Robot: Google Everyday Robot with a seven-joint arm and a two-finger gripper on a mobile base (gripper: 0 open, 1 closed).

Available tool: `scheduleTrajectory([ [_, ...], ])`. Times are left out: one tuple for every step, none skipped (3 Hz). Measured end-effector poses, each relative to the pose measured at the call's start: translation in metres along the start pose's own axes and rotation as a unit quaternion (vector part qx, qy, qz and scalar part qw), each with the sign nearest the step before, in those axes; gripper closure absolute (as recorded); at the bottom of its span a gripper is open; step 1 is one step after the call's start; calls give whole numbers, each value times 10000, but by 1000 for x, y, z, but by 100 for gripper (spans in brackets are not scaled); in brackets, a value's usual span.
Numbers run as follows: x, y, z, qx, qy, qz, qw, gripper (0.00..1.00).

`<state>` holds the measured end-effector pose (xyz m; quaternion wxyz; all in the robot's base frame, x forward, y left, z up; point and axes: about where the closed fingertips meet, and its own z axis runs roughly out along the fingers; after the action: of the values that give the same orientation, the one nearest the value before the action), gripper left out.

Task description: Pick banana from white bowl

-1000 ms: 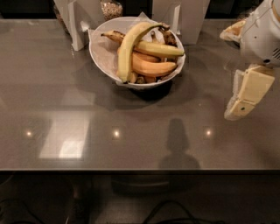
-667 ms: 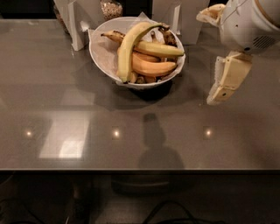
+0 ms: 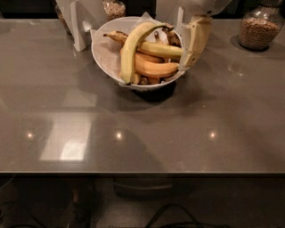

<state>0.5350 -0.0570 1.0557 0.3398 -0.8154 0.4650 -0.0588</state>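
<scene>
The white bowl (image 3: pixel 104 53) stands at the back middle of the grey table. The long pale yellow-green banana (image 3: pixel 131 48) lies curved across the top of the pile, its dark stem end (image 3: pixel 167 27) pointing right. Shorter orange-yellow bananas (image 3: pixel 153 68) and a small brown-spotted banana (image 3: pixel 115 35) lie under it. My gripper (image 3: pixel 194 42) hangs over the bowl's right rim, its cream fingers pointing down just right of the bananas. The arm above it is cut off by the top edge.
A glass jar of grains (image 3: pixel 259 27) stands at the back right. A white upright holder (image 3: pixel 79 24) and another jar (image 3: pixel 114 8) stand behind the bowl on the left. The table's front edge (image 3: pixel 142 173) runs across the lower part of the view.
My gripper has moved left and toward the back, from the table's right side to the bowl's right rim. The bananas and bowl have not moved.
</scene>
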Motion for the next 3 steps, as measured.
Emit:
scheduleTrajectory([
  [-10,-11,-8,114,-40,-171,9998,0],
  [-10,-10,-8,110,-39,-170,9998,0],
  [-13,-27,4,220,-28,-629,9978,0],
])
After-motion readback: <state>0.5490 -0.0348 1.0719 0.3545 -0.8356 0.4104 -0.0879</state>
